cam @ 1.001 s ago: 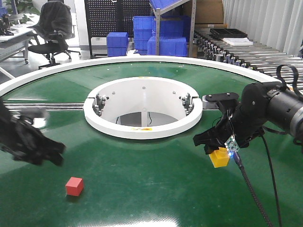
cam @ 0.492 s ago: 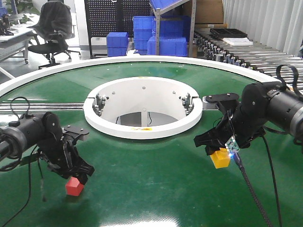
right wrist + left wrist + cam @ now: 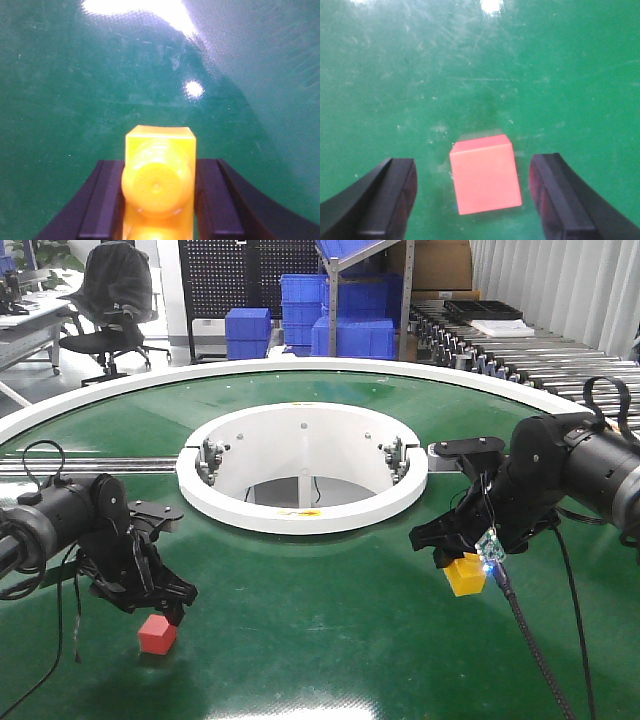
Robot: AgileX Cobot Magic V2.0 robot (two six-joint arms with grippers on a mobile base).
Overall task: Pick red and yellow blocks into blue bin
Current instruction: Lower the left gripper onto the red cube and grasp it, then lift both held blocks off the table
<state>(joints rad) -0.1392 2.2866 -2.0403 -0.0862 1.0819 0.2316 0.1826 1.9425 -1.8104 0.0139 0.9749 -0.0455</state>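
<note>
An office chair (image 3: 110,295) stands far left. Blue crates (image 3: 300,302) stack far centre; a roller conveyor (image 3: 530,345) runs right.

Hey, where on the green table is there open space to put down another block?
Bare: the green surface front and centre, between red block and yellow block, in front of the white ring. Crowded: around the left gripper over red, and the right gripper clamping yellow.

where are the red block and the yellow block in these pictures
red block (image 3: 485,177), left wrist view, middle of its top face
yellow block (image 3: 466,578), exterior front-facing view, on the side face turned to the camera
</note>
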